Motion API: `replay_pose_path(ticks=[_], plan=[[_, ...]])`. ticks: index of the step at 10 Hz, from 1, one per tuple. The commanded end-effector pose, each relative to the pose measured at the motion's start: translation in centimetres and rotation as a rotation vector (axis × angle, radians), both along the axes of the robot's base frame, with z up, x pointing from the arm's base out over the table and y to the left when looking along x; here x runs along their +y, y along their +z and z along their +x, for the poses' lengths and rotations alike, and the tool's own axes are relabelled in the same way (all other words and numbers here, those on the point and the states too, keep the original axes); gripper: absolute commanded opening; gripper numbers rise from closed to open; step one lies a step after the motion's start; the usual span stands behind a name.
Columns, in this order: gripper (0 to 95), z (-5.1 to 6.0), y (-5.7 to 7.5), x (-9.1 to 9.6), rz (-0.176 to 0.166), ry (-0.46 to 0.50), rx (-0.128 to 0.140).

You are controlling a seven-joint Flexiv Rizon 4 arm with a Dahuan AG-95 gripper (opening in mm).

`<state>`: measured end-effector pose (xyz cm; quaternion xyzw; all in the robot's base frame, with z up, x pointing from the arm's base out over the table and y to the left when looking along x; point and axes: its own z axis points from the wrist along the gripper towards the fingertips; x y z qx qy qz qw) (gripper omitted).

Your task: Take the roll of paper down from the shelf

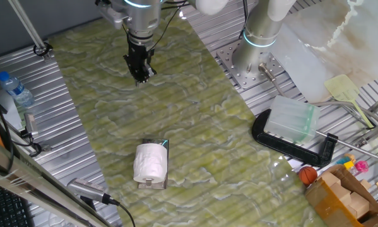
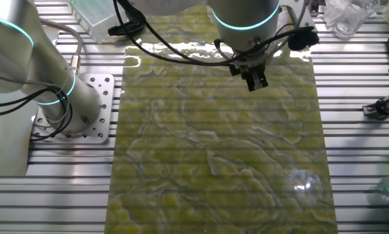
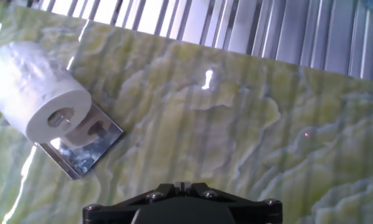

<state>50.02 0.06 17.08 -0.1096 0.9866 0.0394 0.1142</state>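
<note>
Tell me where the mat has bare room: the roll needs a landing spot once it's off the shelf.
The mat is bare between the gripper and the roll, and from the shelf right to the clamp. It is crowded at the right edge, around the plastic box.

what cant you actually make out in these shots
- Gripper jaws in the hand view: it shows only the housing, fingertips cut off by the bottom edge.
- Roll of paper and shelf: absent from the other fixed view.
- How the roll attaches to the shelf: hidden by the roll itself.
</note>
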Motion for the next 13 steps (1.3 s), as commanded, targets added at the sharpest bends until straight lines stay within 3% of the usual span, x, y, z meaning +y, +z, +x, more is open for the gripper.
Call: replay_pose_path(ticks=[1,5,10,13], plan=[[0.0,0.06,-0.04,-0.02,-0.065,-0.187,0.086],[0.0,0.07,0.05,0.02,-0.074,-0.205,0.131],[0.0,0.13,0.03,0.19,-0.097,-0.112,0.209],[0.0,0.97,0.54,0.45,-0.119,-0.061,0.219]])
